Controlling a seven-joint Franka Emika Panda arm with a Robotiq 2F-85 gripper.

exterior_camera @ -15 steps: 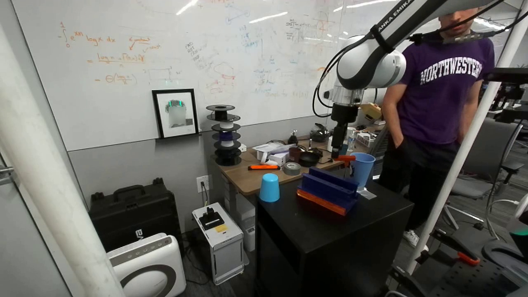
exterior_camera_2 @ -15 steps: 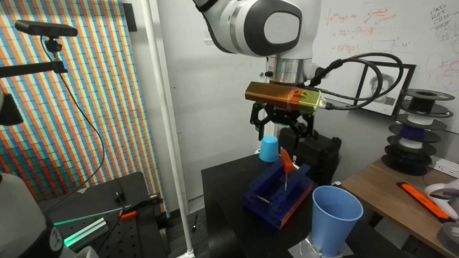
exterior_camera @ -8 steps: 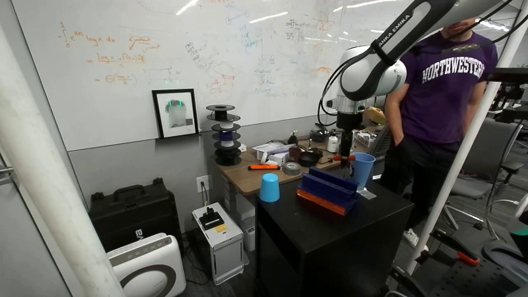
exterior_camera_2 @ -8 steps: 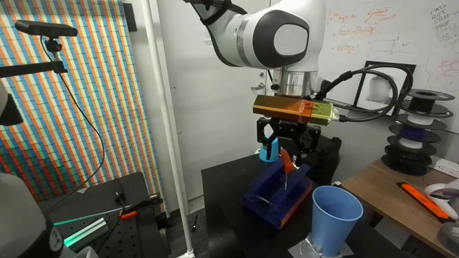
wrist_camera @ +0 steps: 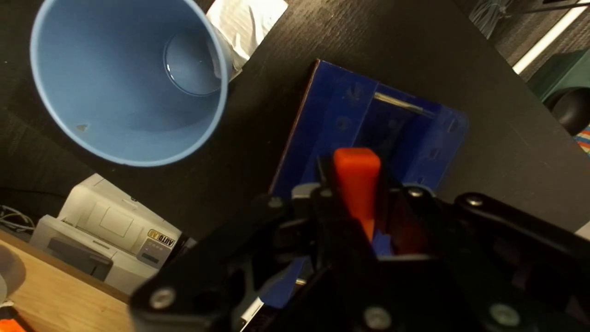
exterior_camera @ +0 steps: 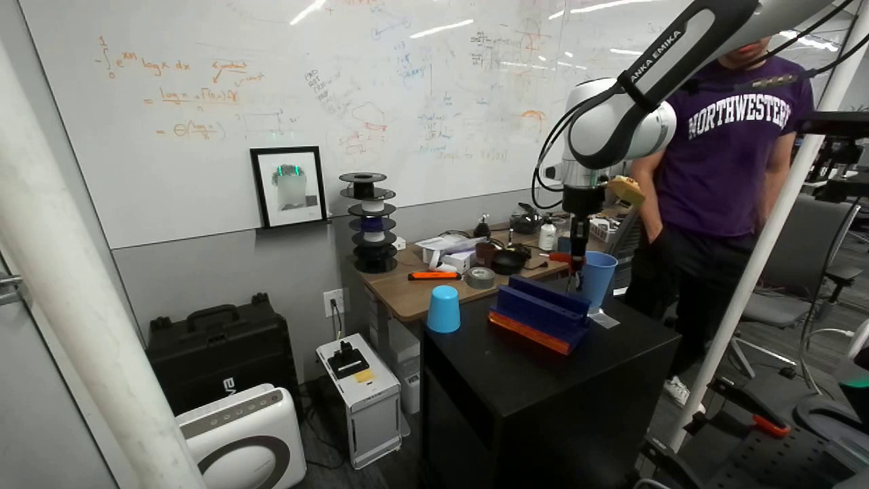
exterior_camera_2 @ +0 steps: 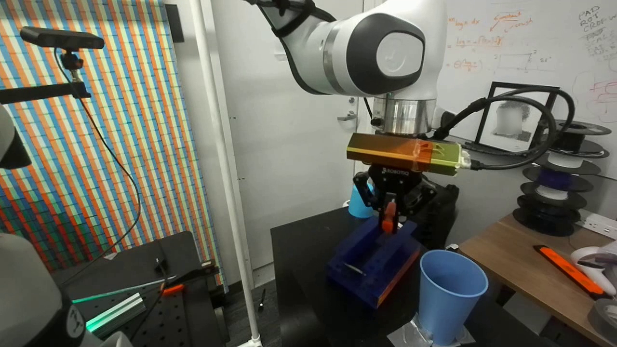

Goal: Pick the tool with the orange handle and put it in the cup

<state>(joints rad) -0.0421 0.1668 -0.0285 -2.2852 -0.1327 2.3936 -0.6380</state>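
End effector (wrist_camera: 360,184) clamped on orange-handled tool (wrist_camera: 356,171) over blue holder (wrist_camera: 333,121); blue cup (wrist_camera: 117,108) upper left.

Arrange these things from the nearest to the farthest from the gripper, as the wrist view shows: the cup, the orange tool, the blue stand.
1. Orange tool: between the fingers.
2. Blue stand: underneath, just beyond the fingers.
3. Cup: farthest, off to the upper left of that view.
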